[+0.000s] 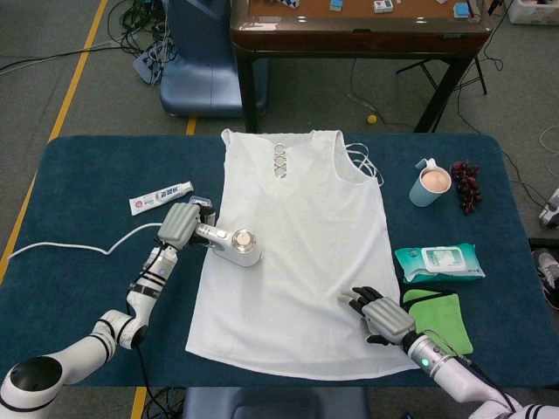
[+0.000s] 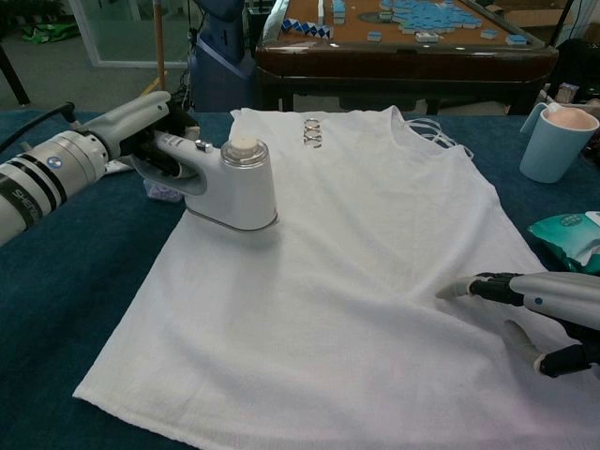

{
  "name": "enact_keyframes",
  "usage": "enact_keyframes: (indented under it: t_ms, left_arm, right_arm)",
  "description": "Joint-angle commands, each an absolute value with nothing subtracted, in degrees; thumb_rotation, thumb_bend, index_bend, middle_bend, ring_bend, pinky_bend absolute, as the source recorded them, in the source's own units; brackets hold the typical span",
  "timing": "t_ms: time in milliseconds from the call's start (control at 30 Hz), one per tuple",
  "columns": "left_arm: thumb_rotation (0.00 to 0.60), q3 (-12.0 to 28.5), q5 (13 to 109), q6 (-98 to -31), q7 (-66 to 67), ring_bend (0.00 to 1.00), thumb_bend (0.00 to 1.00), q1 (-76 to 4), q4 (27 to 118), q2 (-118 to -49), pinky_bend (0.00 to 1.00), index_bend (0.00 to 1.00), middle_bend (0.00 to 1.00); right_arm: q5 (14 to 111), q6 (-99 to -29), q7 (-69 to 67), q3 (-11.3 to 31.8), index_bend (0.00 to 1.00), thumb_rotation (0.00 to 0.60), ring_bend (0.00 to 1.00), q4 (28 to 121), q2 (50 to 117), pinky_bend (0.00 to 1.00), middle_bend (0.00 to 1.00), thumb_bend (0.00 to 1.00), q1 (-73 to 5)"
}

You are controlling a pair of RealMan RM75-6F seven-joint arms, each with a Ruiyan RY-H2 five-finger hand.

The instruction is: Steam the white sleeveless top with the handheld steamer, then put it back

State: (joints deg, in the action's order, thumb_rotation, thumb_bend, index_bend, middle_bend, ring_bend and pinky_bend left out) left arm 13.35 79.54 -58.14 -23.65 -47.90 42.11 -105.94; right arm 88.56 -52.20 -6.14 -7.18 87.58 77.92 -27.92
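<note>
We see the white sleeveless top [image 1: 293, 253] spread flat on the blue table [image 1: 87, 183], neckline at the far edge, hem at the near edge. The left hand [image 1: 181, 225] has its fingers wrapped round the handle of the handheld steamer [image 1: 238, 246]; steamer head is held just above the top's left side, about mid-height, just inside the left edge. In the chest view the same steamer [image 2: 236, 183] is held with its round cap up, base a little off the fabric. White cord [image 1: 74, 253] trails left off the table.

The right hand [image 1: 377, 314] rests on the top near the lower right hem, fingers apart and extended, holding nothing; fingertips [image 2: 459, 290] touch the cloth in the chest view.

Left of the top: toothpaste tube [image 1: 161, 197], and a small purple box [image 1: 203, 203] mostly hidden behind the left hand. Right of it: blue cup [image 1: 430, 185], dark grapes [image 1: 465, 182] beside it, wet wipes pack [image 1: 438, 260], green cloth [image 1: 441, 319] just right of the right hand.
</note>
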Motion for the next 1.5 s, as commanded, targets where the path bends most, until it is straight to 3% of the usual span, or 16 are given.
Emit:
enact_keyframes:
  t_ms: [33, 333, 600, 1500]
  left_arm:
    - [0.600, 13.99, 78.81, -57.09, -22.36, 0.53, 0.24, -49.30, 39.97, -108.01, 0.58, 0.79, 0.64]
    - [0.600, 15.55, 76.58, -53.98, -20.77, 0.53, 0.24, -52.80, 29.31, -114.87, 0.58, 0.79, 0.64]
    - [0.600, 15.09, 76.50, -52.66, -22.58, 0.53, 0.24, -53.53, 25.87, -116.81, 0.58, 0.79, 0.64]
    - [0.600, 4.09, 87.25, -63.38, -21.13, 0.53, 0.24, -46.55, 43.39, -108.70, 0.58, 0.79, 0.64]
  right_arm:
    - [88.49, -52.18, -6.30, -7.12, 0.03, 0.600, 0.00, 87.43, 77.89, 0.00, 0.08, 0.83, -27.93]
    - [88.42, -52.34, -6.90, -7.20, 0.03, 0.600, 0.00, 87.05, 77.65, 0.00, 0.08, 0.83, -27.73]
    - [88.40, -52.05, -7.50, -7.20, 0.03, 0.600, 0.00, 86.53, 77.81, 0.00, 0.08, 0.83, -27.82]
    - [89.44, -53.09, -6.10, -8.21, 0.03, 0.600, 0.00, 87.53, 77.83, 0.00, 0.08, 0.84, -27.02]
